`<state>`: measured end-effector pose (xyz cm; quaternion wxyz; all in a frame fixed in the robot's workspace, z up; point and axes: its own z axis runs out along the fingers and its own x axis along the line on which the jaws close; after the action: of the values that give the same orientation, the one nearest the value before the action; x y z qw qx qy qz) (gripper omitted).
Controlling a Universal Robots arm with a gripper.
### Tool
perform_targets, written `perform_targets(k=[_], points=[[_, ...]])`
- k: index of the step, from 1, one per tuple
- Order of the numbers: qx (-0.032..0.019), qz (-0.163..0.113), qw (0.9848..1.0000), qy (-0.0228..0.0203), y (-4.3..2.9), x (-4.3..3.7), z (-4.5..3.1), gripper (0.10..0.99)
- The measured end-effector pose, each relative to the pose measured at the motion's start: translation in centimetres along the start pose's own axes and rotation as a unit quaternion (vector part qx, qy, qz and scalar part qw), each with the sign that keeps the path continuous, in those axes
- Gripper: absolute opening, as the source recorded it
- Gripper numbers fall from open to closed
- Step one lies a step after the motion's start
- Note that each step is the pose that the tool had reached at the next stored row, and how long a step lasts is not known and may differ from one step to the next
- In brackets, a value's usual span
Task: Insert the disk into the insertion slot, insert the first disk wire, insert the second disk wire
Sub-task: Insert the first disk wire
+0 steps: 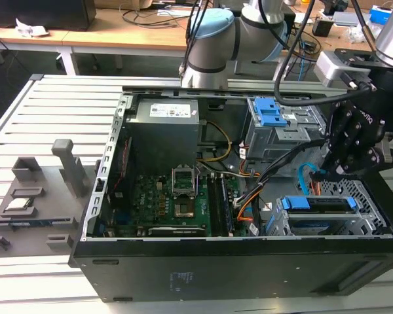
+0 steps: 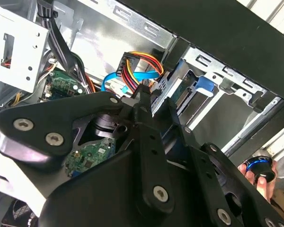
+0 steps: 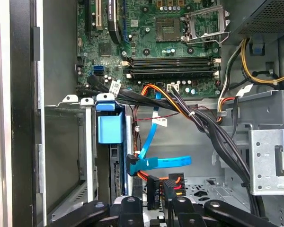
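While part open, the hand grips a disk wire connector.

Silver disk, clipped in its bright blue frame, sits level inside the low, perforated insertion slot. A flat blue wire and a multicoloured wire lie just beside its end.

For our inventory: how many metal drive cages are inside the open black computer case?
2. In the exterior view: a tall grey cage with blue latches, farther back; a low silver perforated cage below the gripper. More may be hidden.
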<state>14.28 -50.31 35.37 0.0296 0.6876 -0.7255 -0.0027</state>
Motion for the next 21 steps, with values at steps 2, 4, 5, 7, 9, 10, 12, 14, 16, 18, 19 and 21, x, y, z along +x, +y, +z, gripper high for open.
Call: perform_targets(k=[2, 4, 5, 7, 9, 10, 12, 14, 16, 18, 19, 21], points=[[0.0, 0.0, 1.0, 0.0001, 0.0, 0.0, 0.0, 0.169], [0.0, 0.0, 1.0, 0.0001, 0.0, 0.0, 0.0, 0.169], [0.0, 0.0, 1.0, 0.0001, 0.0, 0.0, 0.0, 0.169], [0.0, 0.0, 1.0, 0.0, -0.01, 0.17, 0.02, 0.169], [0.0, 0.0, 1.0, 0.0005, -0.08, 1.36, 0.07, 0.169], [0.0001, 0.0, 1.0, 0.0017, -0.11, 1.89, 0.12, 0.169], [0.0002, 0.0, 1.0, 0.003, -0.14, 2.38, 0.21, 0.169], [0.0003, 0.0, 1.0, 0.0058, -0.22, 2.67, 0.45, 0.169], [0.0005, 0.0, 1.0, 0.0088, -0.41, 2.77, 0.75, 0.169], [0.0005, 0.0, 1.0, 0.0093, -0.46, 2.78, 0.87, 0.169], [0.0005, 0.0, 1.0, 0.0094, -0.53, 2.76, 1.05, 0.169], [0.0005, 0.0, 1.0, 0.0095, -0.68, 2.74, 1.2, 0.169]])
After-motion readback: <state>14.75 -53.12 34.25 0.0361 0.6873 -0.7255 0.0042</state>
